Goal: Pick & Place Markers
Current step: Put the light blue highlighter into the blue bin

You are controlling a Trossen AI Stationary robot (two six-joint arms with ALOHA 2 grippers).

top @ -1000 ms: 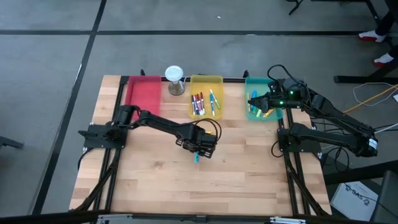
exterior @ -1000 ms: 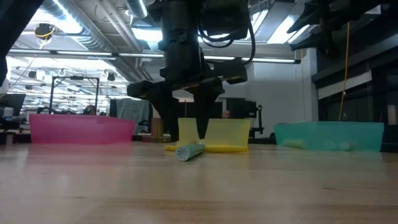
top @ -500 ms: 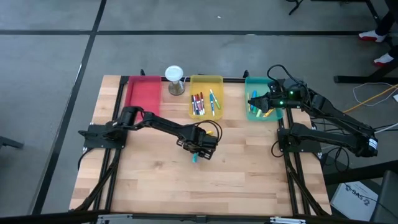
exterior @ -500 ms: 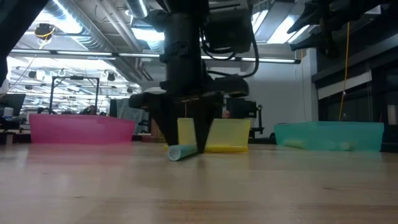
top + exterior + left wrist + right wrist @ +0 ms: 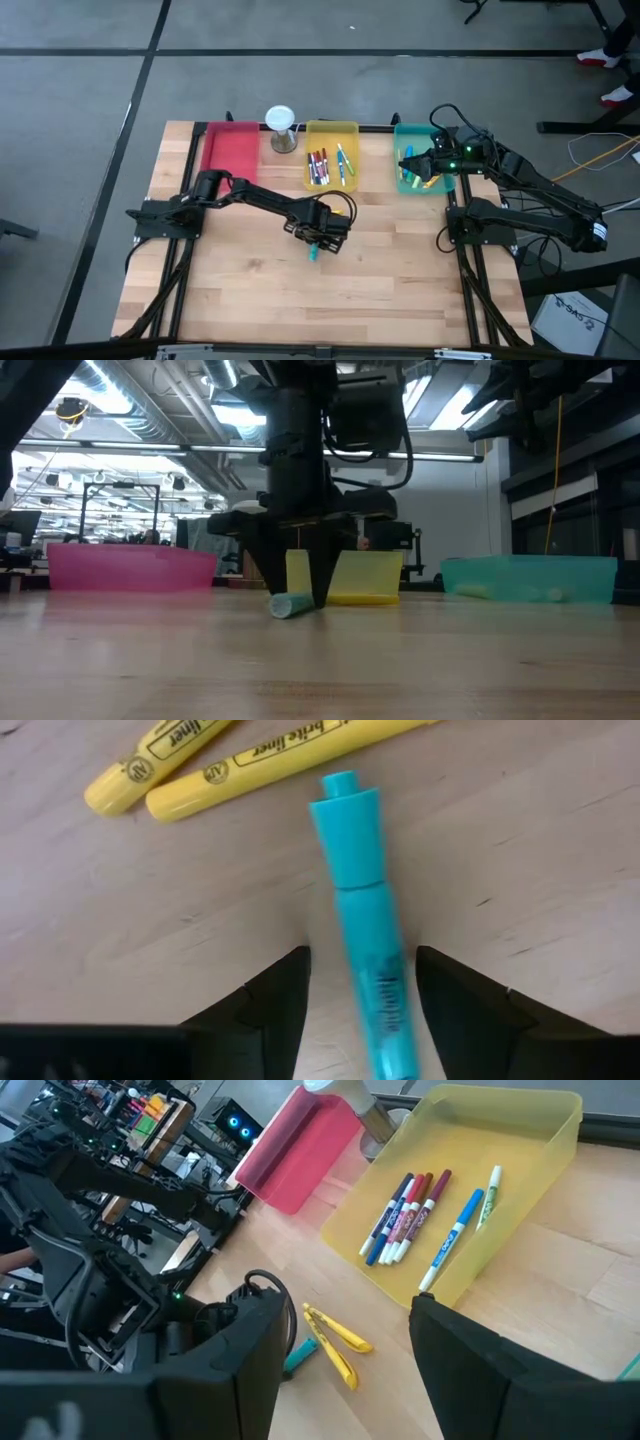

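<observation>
Three trays [image 5: 331, 130] were ranged along the counter [image 5: 250, 290]. Mid-counter, the left pincer [image 5: 360, 965] was lowered, fingers parted, astride the teal marker [image 5: 362, 910], nothing gripped yet. Closing was judged next. The right pincer [image 5: 345, 1340] hung open, empty.

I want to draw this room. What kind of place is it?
Probably a robot lab or workshop. Two dark robot arms are fixed to a wooden table, and behind it the low view shows racks of equipment and ceiling ducts.

Two black jointed arms, looped black cables, green indicator light, dark tapered fingers
</observation>
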